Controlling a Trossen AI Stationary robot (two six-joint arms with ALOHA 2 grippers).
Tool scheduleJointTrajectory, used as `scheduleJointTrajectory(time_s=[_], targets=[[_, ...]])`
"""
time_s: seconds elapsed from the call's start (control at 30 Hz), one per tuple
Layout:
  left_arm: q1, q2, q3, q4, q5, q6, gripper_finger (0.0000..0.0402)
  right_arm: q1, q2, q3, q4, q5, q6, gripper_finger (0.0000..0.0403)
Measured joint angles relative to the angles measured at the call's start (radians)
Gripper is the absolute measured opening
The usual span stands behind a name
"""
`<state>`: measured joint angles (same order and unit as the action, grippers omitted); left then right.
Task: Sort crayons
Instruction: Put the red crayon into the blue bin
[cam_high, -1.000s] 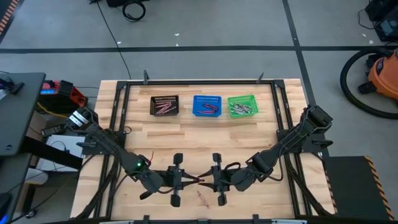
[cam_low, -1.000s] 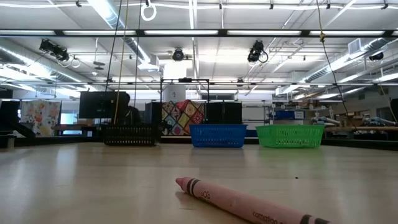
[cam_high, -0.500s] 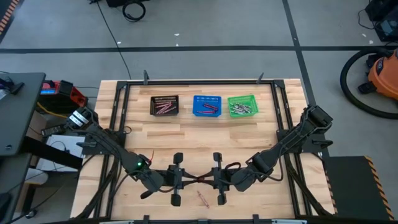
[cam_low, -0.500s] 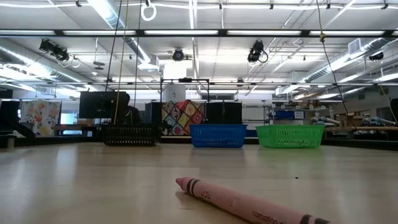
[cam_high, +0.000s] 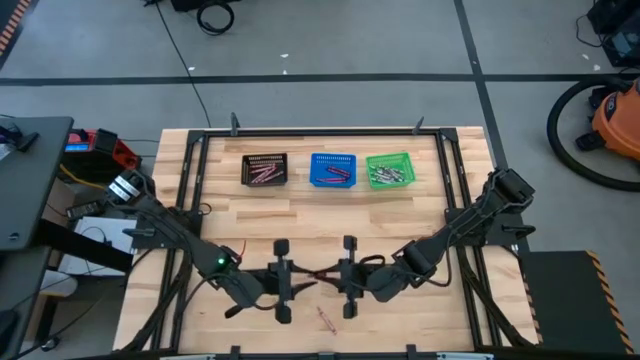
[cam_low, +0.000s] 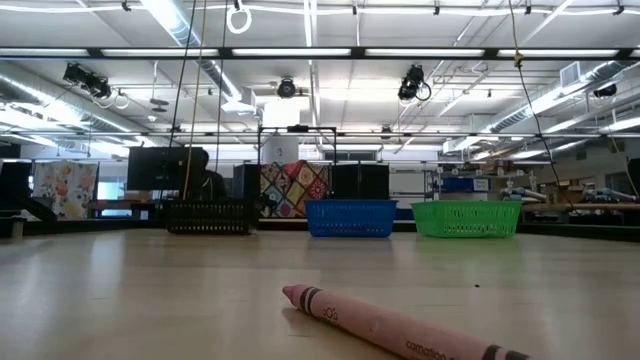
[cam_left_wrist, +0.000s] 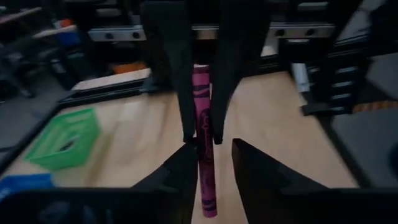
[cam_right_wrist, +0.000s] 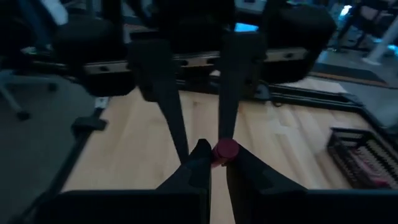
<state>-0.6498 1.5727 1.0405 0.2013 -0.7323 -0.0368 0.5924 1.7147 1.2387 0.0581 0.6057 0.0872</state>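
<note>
Meeting nose to nose above the near middle of the tabletop (cam_high: 320, 215), the two grippers shared one magenta crayon (cam_left_wrist: 202, 149). The right gripper (cam_right_wrist: 211, 163) had its fingers pinched on one end of that crayon, which showed red between them in its own wrist view. The left gripper (cam_left_wrist: 211, 163) stood around the other end with its fingers parted — a gap showed on one side of the stick, so it was loose there rather than clamped. A second crayon (cam_low: 395, 325), pink, lay flat on the wood near the front edge, just below the grippers in the high view. Along the far side sat three baskets in a row — black (cam_high: 265, 169), blue (cam_high: 332, 169) and green (cam_high: 390, 168) — each holding crayons.
</note>
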Motion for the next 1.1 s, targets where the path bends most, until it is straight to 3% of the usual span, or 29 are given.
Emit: scheduleJointTrajectory(time_s=[0.1, 0.53, 1.1], targets=[[-0.004, -0.034, -0.001, -0.078, -0.066, -0.022, 0.0111, -0.017, -0.001, -0.003, -0.041, -0.002, 0.001, 0.0036], [-0.006, -0.086, 0.0, -0.283, -0.088, -0.139, 0.0112, -0.179, 0.002, -0.004, -0.183, -0.07, 0.051, 0.0036], [-0.006, -0.086, 0.0, -0.467, -0.084, -0.329, 0.0112, -0.536, 0.002, -0.004, -0.356, -0.248, -0.045, 0.0036]])
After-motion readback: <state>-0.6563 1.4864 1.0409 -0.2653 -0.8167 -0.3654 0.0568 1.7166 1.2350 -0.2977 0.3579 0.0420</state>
